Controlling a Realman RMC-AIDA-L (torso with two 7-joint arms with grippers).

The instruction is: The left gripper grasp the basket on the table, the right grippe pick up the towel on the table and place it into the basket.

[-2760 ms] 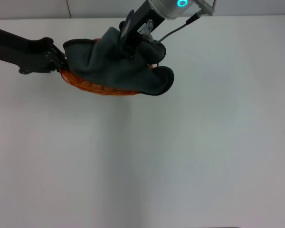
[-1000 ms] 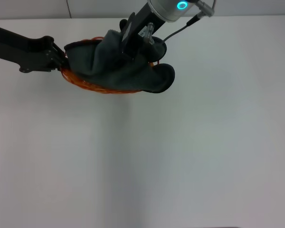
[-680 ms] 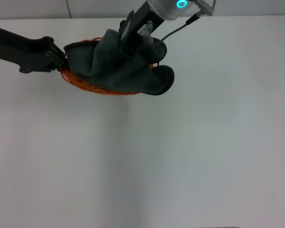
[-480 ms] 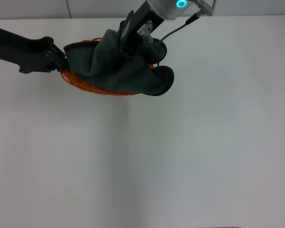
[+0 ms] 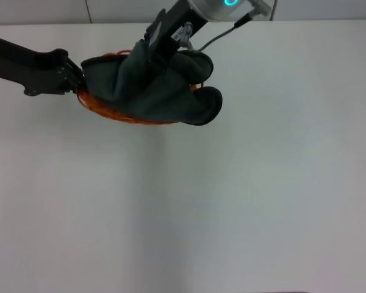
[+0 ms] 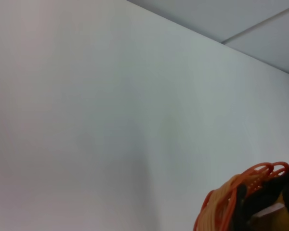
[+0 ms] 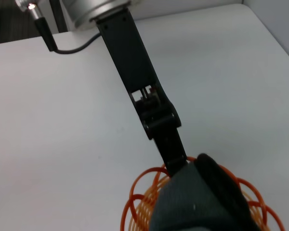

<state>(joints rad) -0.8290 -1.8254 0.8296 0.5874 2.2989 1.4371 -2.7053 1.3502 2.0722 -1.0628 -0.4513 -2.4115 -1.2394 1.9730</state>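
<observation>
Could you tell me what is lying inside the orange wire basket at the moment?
The dark grey towel lies heaped in the basket, one end spilling over its rim. Whatever lies beneath the towel is covered. The left gripper is at the rim; the right gripper is above.

Left tool (image 5: 79, 82) clamped; right tool (image 5: 155, 46) raised

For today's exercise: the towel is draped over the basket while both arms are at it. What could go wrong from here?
1. A fold of the towel bulges over the basket's rim toward the robot's right, so it may slide out onto the table.
2. If the right gripper lifts with cloth caught on it, the towel could come back out.
3. The left gripper holds only the rim, so a tug might tip the basket.
</observation>
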